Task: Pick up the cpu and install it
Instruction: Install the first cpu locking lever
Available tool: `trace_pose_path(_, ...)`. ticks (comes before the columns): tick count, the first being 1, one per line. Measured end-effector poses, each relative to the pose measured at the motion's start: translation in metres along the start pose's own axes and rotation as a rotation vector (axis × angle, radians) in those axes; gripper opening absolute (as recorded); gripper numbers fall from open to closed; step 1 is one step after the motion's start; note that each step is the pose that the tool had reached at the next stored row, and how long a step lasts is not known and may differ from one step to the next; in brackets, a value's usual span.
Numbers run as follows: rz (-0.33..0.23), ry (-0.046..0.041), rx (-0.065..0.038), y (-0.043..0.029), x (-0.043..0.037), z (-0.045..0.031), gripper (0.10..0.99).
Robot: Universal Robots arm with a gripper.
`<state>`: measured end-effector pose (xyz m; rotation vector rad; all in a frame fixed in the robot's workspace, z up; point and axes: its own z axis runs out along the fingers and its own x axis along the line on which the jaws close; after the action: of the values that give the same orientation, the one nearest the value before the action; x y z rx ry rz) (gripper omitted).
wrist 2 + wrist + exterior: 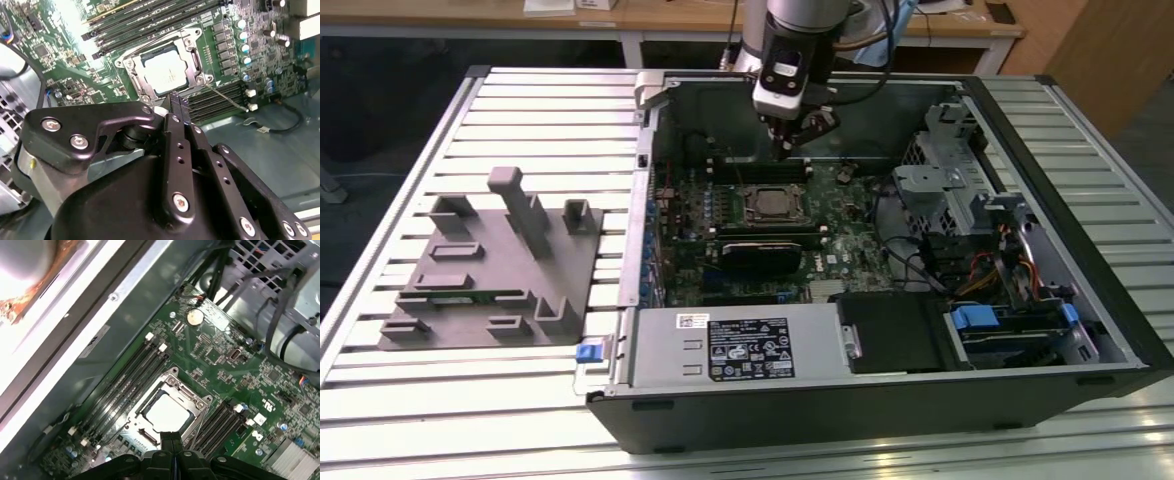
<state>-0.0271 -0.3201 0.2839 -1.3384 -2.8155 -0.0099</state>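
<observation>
A ribbed metal table point(400, 380) carries two things in the exterior view: a grey fixture point(487, 270) on that view's left and one open computer case point(881, 400) on its right, with wooden desks behind. Inside the case lies one green motherboard point(854, 235), with one silver-grey metal box bearing a black label point(740, 348) along the near edge. My gripper point(783, 152) hangs over the board just beyond the one socket point(773, 203). In both wrist views my fingers point(178, 107) are pressed together with nothing between them. The one cpu point(164, 74) sits flat in the socket frame, a pale silver-white square with a smooth metal top, also seen in the first wrist view point(168, 413). Dark memory slots point(122, 385) run along both sides of it.
</observation>
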Motion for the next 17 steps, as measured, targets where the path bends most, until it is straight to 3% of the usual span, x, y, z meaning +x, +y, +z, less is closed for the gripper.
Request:
trace_pose_path(11,-0.088,-0.0007,0.002,-0.0002,0.0001,0.0003,0.106)
trace_pose_path(17,-0.193,-0.0011,0.004,-0.0002,0.0001,0.0009,0.106)
